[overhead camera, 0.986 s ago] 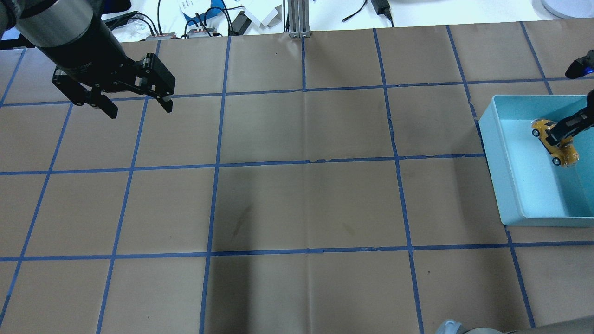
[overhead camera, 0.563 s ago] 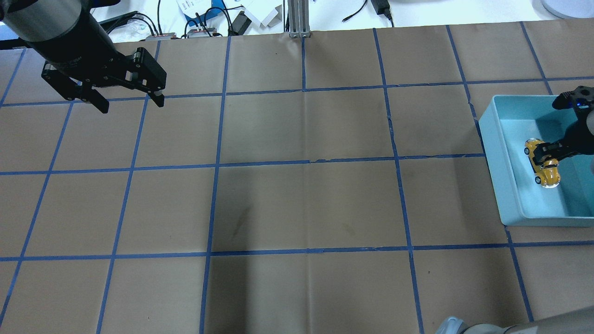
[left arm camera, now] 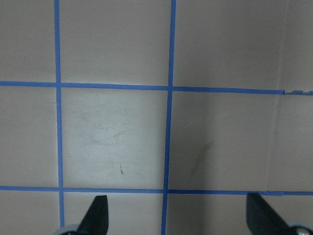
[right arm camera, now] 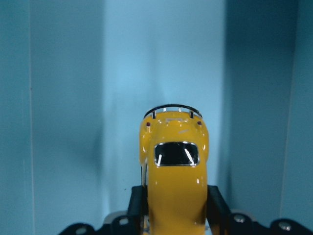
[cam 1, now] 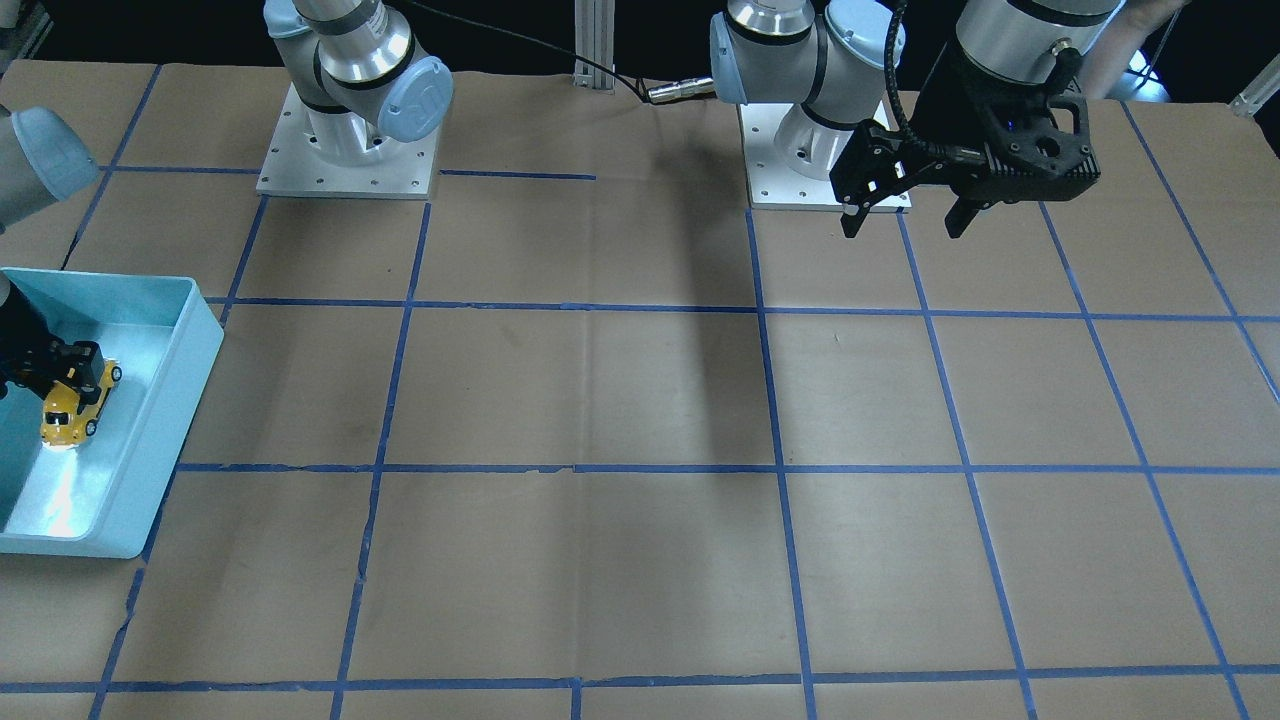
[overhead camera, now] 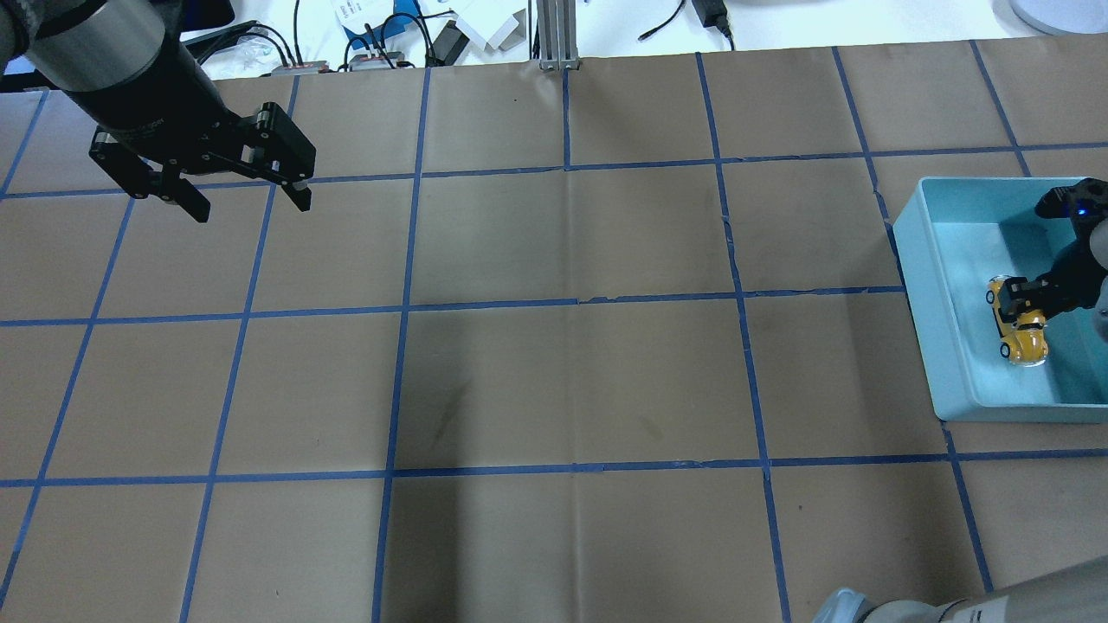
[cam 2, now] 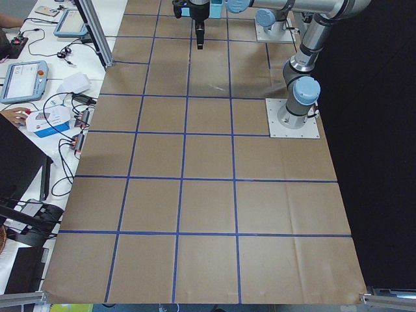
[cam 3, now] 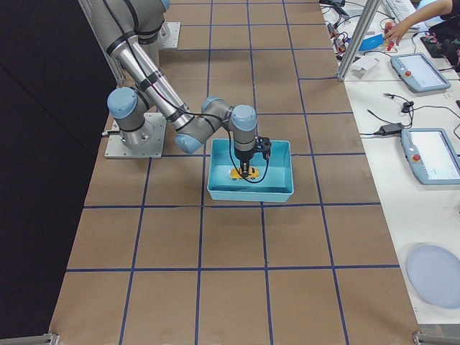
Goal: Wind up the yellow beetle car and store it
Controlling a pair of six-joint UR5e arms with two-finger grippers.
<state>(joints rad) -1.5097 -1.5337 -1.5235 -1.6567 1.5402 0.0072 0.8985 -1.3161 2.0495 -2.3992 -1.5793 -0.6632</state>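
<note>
Yellow beetle car point(right arm camera: 173, 161): pinched across the flanks by right gripper point(overhead camera: 1020, 305), one finger point(right arm camera: 216, 203) pressed to each side. Body sticking out ahead of the fingertips. From the wrist view, oval dark window and chrome bumper pointing away from the palm. Hangs under the gripper inside light blue bin point(overhead camera: 919, 285), low over the bin floor; cannot tell whether the wheels touch it. Bright glare on the floor just beyond the car's far end.

Left gripper point(overhead camera: 251, 208): jaws spread wide, only taped paper showing between the fingers. Fingertips aimed down at brown paper table point(overhead camera: 571, 381) with blue tape grid point(overhead camera: 402, 307), held above the paper, not touching. Well apart from the right gripper and the car, at the opposite end of the table.
</note>
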